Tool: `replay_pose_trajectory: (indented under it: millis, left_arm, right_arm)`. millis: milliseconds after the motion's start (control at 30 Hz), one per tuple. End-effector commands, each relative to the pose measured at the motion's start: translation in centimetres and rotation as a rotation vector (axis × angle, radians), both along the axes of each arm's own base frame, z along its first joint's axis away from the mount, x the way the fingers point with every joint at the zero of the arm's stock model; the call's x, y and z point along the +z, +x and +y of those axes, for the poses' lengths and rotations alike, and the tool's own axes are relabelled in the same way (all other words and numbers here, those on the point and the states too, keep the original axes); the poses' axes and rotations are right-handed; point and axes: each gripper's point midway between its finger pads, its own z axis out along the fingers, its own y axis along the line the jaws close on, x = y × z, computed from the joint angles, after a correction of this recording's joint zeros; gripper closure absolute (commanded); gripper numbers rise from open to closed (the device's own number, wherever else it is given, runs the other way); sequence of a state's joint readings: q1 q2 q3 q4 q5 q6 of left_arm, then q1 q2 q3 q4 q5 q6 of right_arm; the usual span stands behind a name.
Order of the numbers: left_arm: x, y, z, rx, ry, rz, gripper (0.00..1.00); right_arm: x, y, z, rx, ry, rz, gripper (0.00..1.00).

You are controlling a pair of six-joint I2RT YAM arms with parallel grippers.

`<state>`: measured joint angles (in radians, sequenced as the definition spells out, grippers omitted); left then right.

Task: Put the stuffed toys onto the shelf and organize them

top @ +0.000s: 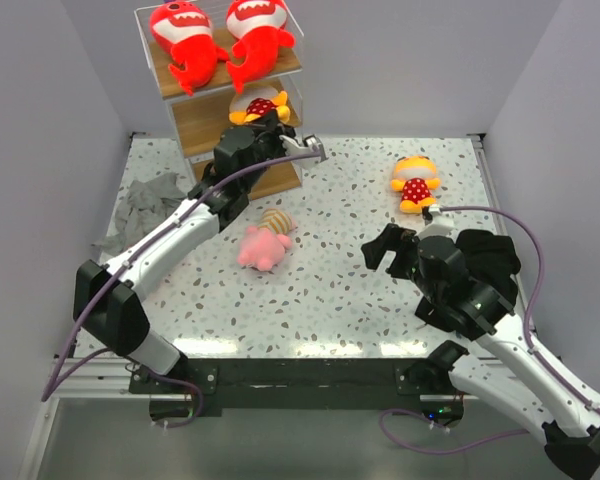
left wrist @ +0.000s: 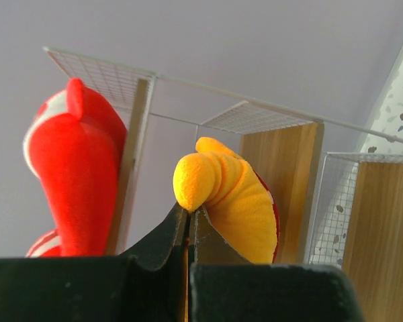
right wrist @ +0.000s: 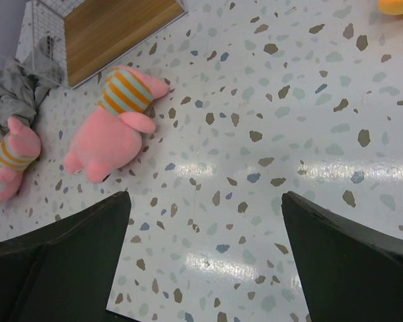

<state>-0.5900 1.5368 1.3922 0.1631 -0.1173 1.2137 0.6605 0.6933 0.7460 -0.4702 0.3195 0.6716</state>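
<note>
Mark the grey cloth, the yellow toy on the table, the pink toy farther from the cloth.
grey cloth (top: 145, 205), top external view, crumpled middle.
yellow toy (top: 415, 189), top external view, polka-dot belly.
pink toy (top: 258, 248), top external view, its body.

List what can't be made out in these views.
- Top external: left gripper tips and most of the shelf yellow toy, hidden by the left arm's wrist.
- Left wrist: whether the shut fingers pinch that toy or only touch it.
- Right wrist: second pink toy cut by the left edge; table yellow toy a sliver at the top edge.
</note>
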Motion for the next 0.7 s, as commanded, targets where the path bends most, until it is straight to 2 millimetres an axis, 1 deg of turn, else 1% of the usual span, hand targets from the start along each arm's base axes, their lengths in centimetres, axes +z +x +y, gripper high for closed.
replay_pose_trajectory:
  millis: [0,33,67,100,200,267,300,367,400,467,567,633,667]
  left_arm:
    - [-1.1,2.3,0.1,-0.030,-0.040,-0.029,1.00]
    - [-1.4,2.8,0.2,-0.033,-0.051,-0.018,1.00]
    - [-1.2,3.3,0.3,-0.038,-0.055,-0.023,1.00]
    - [-1.9,3.9,0.3,-0.032,-0.051,-0.011,1.00]
    - [-2.4,4.8,-0.2,-0.062,-0.040,-0.025,1.00]
    - [-1.8,5.1,-0.5,-0.072,-0.051,-0.040,1.00]
    - [-2.4,5.5,-0.6,-0.072,-0.047,-0.032,1.00]
    - [-2.3,6.0,-0.6,-0.069,-0.047,-0.037,1.00]
    - [-2.8,6.4,-0.7,-0.064,-0.047,-0.033,1.00]
    - [-2.6,6.9,-0.3,-0.049,-0.053,-0.045,1.00]
    - [-3.1,7.3,-0.3,-0.038,-0.049,-0.043,1.00]
    - [-3.1,7.5,-0.2,-0.032,-0.053,-0.047,0.92]
    - [-3.2,7.6,0.0,-0.021,-0.055,-0.047,0.85]
  right_arm:
    - [0.5,0.5,0.2,0.005,0.000,-0.031,0.01]
    - [0.5,0.6,0.2,0.003,0.000,-0.031,0.01]
    - [0.5,0.6,0.2,0.002,-0.001,-0.032,0.01]
    - [0.4,0.6,0.2,0.003,-0.005,-0.030,0.02]
    - [0.2,0.8,0.4,0.005,-0.003,-0.027,0.01]
    - [-0.1,0.9,0.7,0.012,-0.003,-0.017,0.01]
    - [-0.2,0.9,0.8,0.016,-0.001,-0.014,0.01]
    - [-0.5,1.0,1.1,0.021,0.001,-0.006,0.01]
    - [-0.6,1.1,1.2,0.024,0.001,-0.003,0.01]
    - [-0.8,1.1,1.4,0.031,0.002,0.002,0.01]
    - [-1.0,1.0,1.4,0.033,0.000,0.006,0.01]
    - [-1.1,1.0,1.5,0.037,-0.001,0.007,0.01]
    - [-1.0,1.0,1.4,0.036,-0.001,0.004,0.01]
